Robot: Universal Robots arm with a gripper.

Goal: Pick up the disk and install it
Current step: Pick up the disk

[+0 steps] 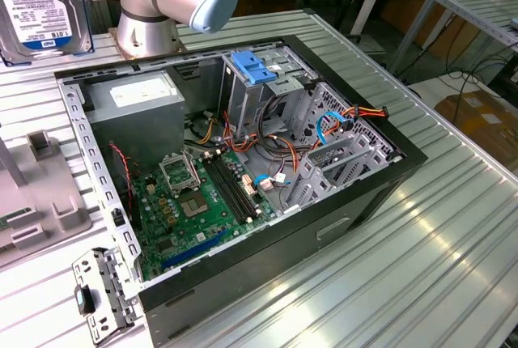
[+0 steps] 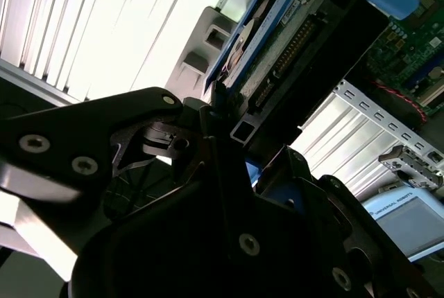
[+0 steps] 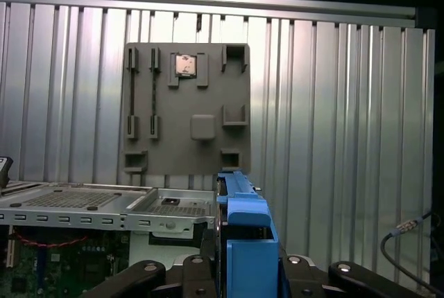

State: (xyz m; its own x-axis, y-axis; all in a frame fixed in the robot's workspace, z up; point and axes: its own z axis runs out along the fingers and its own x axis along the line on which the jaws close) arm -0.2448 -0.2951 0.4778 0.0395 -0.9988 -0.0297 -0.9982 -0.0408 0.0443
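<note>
- The claw (image 3: 243, 275) is closed on the disk (image 1: 39, 4), apparently clamping its flat faces, which leaves the blue side rails (image 3: 246, 239) free for sliding into a bay.
- The disk stands on edge just ahead of the claw, held in open air and touching nothing else.
- Beyond the claw, well apart, a grey holder (image 3: 187, 107) lies flat on the ribbed table (image 3: 340, 138).
- To one side of the claw sits the computer case (image 1: 324, 235), its top open, with clear room above its edges.
</note>
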